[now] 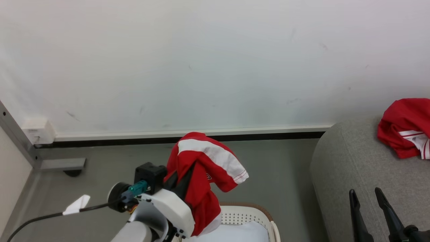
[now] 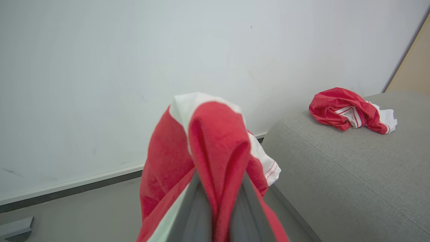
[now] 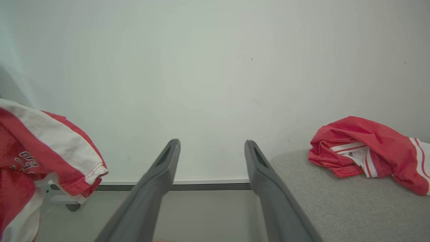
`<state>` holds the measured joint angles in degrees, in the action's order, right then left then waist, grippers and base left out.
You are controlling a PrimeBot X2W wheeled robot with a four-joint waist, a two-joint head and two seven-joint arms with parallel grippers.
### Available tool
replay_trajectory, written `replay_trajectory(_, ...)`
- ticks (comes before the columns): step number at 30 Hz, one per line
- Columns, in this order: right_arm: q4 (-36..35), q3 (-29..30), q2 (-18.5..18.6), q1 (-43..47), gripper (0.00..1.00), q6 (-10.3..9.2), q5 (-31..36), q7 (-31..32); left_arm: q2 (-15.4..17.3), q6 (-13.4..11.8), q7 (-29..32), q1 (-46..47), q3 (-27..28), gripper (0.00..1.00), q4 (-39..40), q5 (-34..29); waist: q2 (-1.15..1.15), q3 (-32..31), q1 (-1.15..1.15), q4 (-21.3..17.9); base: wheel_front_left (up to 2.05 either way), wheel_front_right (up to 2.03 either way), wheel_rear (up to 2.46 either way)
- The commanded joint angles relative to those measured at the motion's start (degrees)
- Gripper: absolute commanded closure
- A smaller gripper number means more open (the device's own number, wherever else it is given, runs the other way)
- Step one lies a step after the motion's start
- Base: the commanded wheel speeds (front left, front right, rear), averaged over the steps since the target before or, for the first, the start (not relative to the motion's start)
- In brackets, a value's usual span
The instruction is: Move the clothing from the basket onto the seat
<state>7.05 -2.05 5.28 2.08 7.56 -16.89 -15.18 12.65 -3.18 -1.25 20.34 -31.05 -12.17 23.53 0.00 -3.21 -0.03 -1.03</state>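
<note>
- Pinching the red top (image 1: pixel 205 158) in the left claw (image 1: pixel 183 179), fingers pressed together on a fold of cloth and mostly wrapped in red.
- Holding it up in the air, above the basket (image 1: pixel 250 205) and the floor (image 1: pixel 275 168), well apart from the seat (image 1: pixel 349 168).
- Hanging loose around the claw: a white-striped end poking out toward the seat and a longer part drooping toward the basket, maybe touching the rim, hard to tell from the head view.
- Resting on the seat already: the second red piece (image 1: pixel 404 124), bunched up by the wall side.
- Lying in the basket: a pale cloth (image 1: pixel 235 233), still to be moved to the seat.
- Waiting low beside the seat: the right claw (image 1: pixel 365 193), fingers spread wide, nothing between them.
- Guessing at the step: carrying the red top sideways to the seat, not the last piece to go.
- Doing it well:
  - lifting a little higher first, to get the drooping part clear of the basket rim and not tug the basket along;
  - moving slowly and level across the gap;
  - going well past the seat's rounded edge, to avoid a slide down to the floor;
  - lowering until cloth is touching the seat, then letting go;
  - passing the cloth to the right claw on the way, the left letting go only once the right has closed on it.
</note>
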Motion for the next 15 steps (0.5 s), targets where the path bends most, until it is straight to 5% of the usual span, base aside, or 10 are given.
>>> replay_trajectory(1,-0.15,-0.25,0.14,0.76,0.00,-0.14,-0.16,0.05,0.72,-0.46,0.53,-1.07,0.32,1.00,1.54,0.92,0.00,-0.89,0.03,-0.16,0.00,0.00,0.00)
replay_trajectory(8,-2.19,-4.86,3.19,0.12,0.00,-0.14,-2.25,0.61,2.65,-2.58,3.32,-4.19,0.55,1.00,9.07,1.00,0.00,-1.09,0.03,-0.48,0.00,0.00,0.00)
replay_trajectory(15,-10.25,-19.68,16.88,-6.68,0.00,-0.14,-11.72,8.27,2.57,-2.26,4.62,-3.99,-0.88,1.00,13.61,0.78,0.00,-0.16,0.03,-0.26,0.00,0.00,0.00)
